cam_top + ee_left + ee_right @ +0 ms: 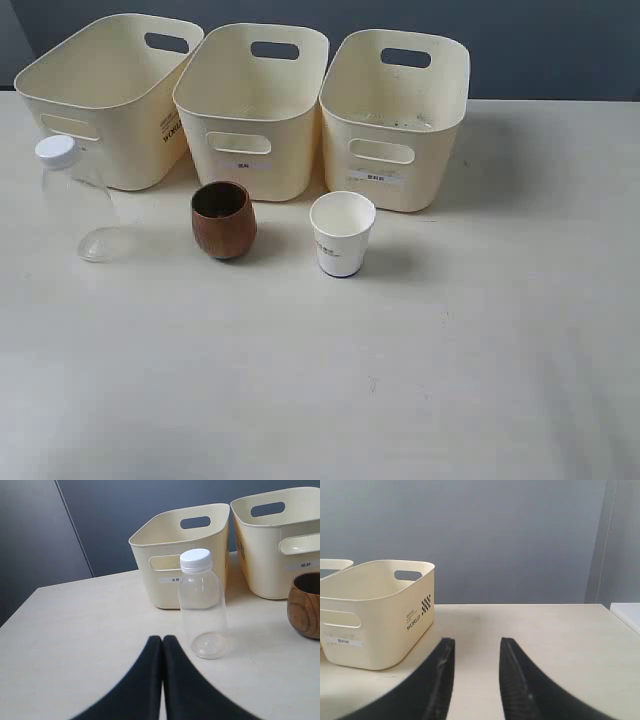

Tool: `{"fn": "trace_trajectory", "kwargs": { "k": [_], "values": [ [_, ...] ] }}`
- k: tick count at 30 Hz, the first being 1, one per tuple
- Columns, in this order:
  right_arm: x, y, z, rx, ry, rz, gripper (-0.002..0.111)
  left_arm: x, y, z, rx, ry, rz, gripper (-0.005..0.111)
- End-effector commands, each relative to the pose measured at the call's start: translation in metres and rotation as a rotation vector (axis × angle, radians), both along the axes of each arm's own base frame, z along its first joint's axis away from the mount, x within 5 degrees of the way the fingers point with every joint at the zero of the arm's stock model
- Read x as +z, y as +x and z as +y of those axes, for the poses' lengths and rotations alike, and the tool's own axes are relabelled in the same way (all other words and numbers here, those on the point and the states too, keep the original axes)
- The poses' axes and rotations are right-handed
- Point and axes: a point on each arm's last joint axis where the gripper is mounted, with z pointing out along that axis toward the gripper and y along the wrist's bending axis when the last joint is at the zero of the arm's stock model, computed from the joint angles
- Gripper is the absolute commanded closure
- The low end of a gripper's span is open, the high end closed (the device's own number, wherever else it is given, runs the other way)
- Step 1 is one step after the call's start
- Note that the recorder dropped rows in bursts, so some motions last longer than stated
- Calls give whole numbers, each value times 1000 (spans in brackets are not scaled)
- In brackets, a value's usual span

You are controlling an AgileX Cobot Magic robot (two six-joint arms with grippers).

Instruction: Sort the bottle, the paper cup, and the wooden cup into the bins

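Observation:
The clear bottle (73, 200) with a white cap stands at the left, in front of the left bin (105, 95). The brown wooden cup (223, 220) sits before the middle bin (250, 105), and the white paper cup (342, 233) before the right bin (395, 115). All three bins look empty. Neither gripper shows in the exterior view. In the left wrist view my left gripper (162, 639) is shut on nothing, well back from the bottle (201, 605); the wooden cup (306, 605) is at the frame's edge. My right gripper (474, 642) is open and empty well back from the bins.
The cream table (400, 380) stretches wide in front of the cups and to the right of the bins. A dark grey wall (540, 45) stands behind the bins. The table's left edge (22, 605) shows in the left wrist view.

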Motion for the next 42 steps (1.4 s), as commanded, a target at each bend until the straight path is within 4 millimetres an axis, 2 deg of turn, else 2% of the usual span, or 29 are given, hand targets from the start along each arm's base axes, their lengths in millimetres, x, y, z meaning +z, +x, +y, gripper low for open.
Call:
{"fn": "trace_trajectory", "kwargs": {
  "k": [1, 11, 22, 25, 28, 32, 36, 42],
  "values": [
    [0, 0, 0, -3, 0, -9, 77, 2, 0, 0, -1, -4, -4, 107],
    [0, 0, 0, -3, 0, -9, 77, 2, 0, 0, -1, -4, -4, 107],
    [7, 0, 1, 5, -5, -88, 77, 2, 0, 0, -1, -4, -4, 107],
    [8, 0, 1, 11, 126, -101, 77, 2, 0, 0, -1, -4, -4, 107],
    [14, -1, 1, 14, 155, -162, 77, 2, 0, 0, -1, -4, -4, 107],
    [18, -1, 0, 20, 373, -216, 77, 2, 0, 0, -1, -4, -4, 107],
    [16, -1, -1, 19, 602, -196, 77, 2, 0, 0, -1, -4, -4, 107],
    [9, 0, 2, 24, 648, -110, 77, 2, 0, 0, -1, -4, -4, 107]
  ]
}}
